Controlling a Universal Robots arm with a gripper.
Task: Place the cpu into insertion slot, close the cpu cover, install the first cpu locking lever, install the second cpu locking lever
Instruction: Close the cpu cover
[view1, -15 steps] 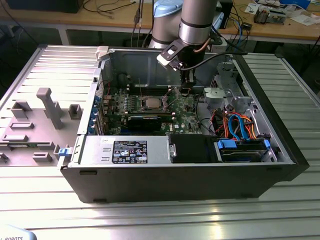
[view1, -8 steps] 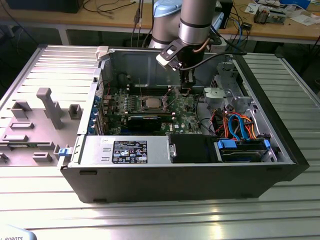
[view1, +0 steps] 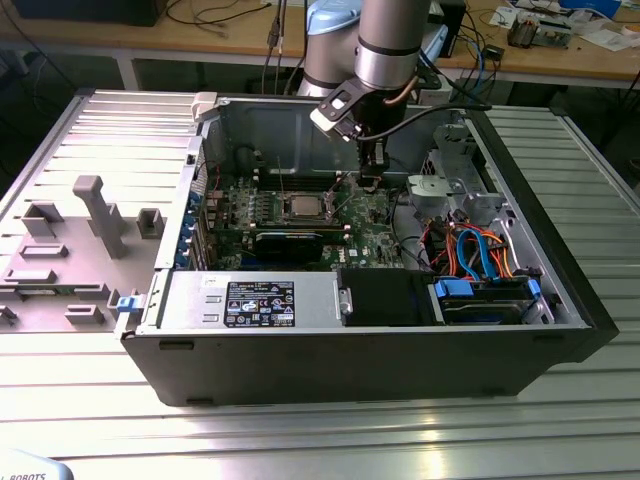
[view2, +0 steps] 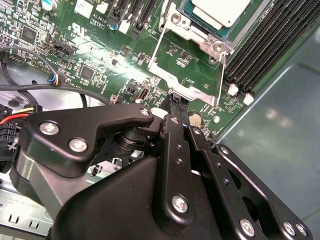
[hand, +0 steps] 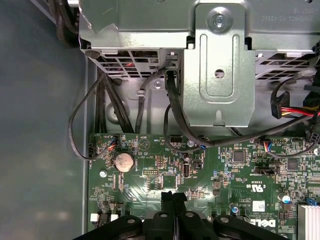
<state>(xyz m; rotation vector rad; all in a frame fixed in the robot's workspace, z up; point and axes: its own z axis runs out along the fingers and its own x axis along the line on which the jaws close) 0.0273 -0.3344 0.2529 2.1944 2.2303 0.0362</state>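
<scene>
Cpu (view2: 220, 11) seated, cover (view2: 176, 22) still raised open, levers (view2: 222, 75) alongside — latched or not, you cannot tell — your gripper (view2: 176, 103) clenched empty beside them.

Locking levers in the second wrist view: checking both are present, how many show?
2: one lever beside the memory slots, the other lever across the socket. None seems hidden.

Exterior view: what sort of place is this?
Likely a robotics lab or workshop: a robot arm reaches into an open computer case lying on a ribbed metal table, with cable-strewn wooden workbenches behind.
</scene>
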